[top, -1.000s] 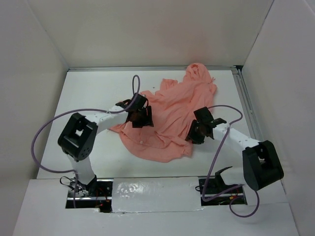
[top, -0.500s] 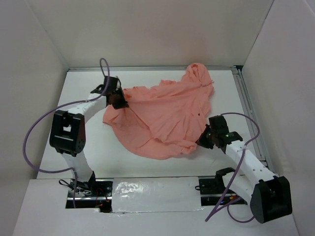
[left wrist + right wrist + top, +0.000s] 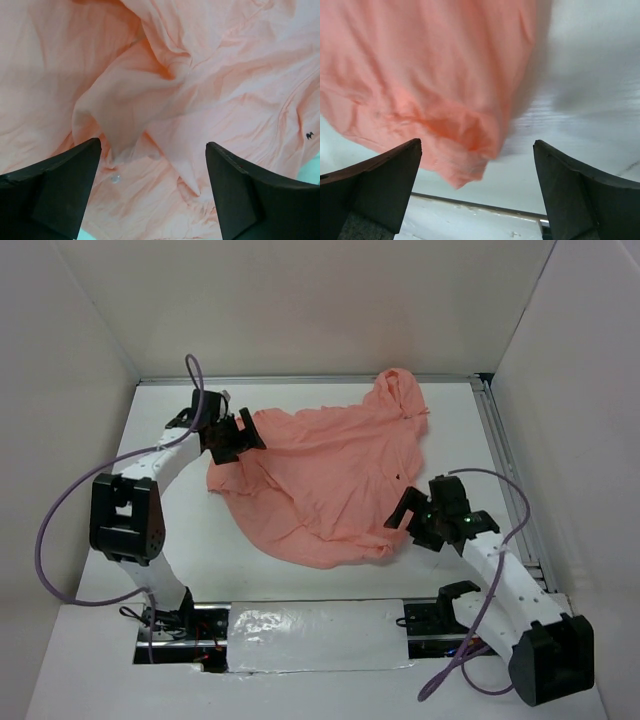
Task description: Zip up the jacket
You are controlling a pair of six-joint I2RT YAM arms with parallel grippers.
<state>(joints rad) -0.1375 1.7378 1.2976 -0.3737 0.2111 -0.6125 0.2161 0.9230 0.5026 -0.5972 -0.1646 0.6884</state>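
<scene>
Since half a second ago the left gripper [image 3: 238, 436] has shifted a little towards the far left corner, and the jacket [image 3: 330, 475] has kept its wide spread, where a second ago it lay bunched under both arms; the right gripper [image 3: 410, 520] has turned slightly at the jacket's near right edge. The table [image 3: 180, 530] is white and boxed in by plain white walls [image 3: 300, 310]; a metal rail [image 3: 505, 470] runs along its right side; the jacket lies wrinkled across the table's middle and far right, its hood towards the far wall. In the left wrist view the black fingers [image 3: 55, 185] stand wide apart above folded pink fabric, gripping nothing; in the right wrist view the fingers [image 3: 375, 185] are equally wide, with a blurred hem between them and bare table beyond.
</scene>
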